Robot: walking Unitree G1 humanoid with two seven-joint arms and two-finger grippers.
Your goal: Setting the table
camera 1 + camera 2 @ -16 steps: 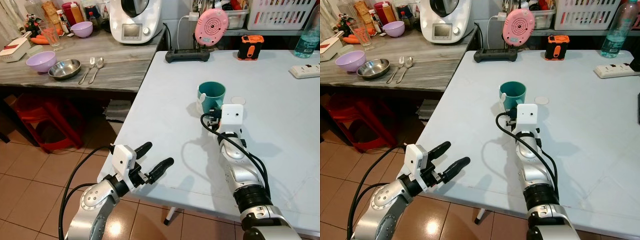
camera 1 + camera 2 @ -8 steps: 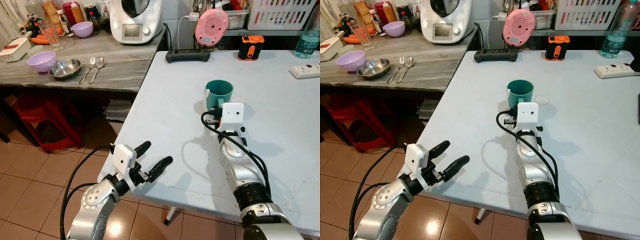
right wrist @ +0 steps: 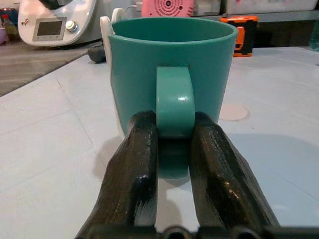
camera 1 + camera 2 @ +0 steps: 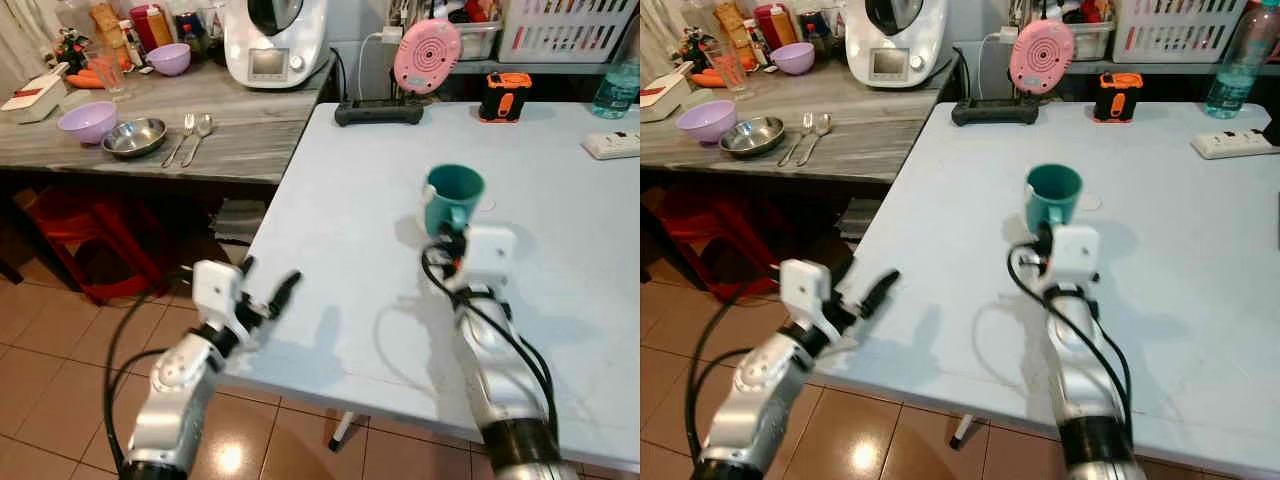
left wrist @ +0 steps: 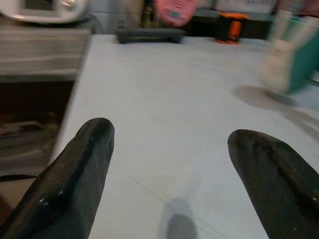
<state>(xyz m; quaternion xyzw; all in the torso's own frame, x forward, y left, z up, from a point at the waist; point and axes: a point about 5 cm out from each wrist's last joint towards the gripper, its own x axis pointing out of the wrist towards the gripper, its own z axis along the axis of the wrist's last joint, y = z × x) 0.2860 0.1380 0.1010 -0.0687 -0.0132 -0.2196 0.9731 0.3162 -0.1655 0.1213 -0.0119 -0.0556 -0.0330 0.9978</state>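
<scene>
Mug [image 3: 172,74], teal, pinched by its handle [image 3: 174,102] in my right gripper [image 3: 172,149] for carrying upright above the white table [image 4: 330,200]; left gripper [image 5: 172,164] spread wide, empty, at that table's near edge.

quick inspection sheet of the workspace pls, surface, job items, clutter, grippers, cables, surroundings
surface: white table, bare in front of the arms.
job's things: teal mug upright, held by its handle; fork and spoon, steel bowl and purple bowl on the grey counter.
clutter: pink round device, orange gadget, power strip at the table's far side.
grippers: right gripper shut on the mug handle; left gripper open above the table's near edge.
cables: black cables along the right arm.
surroundings: tiled floor, red stool under the counter.
</scene>
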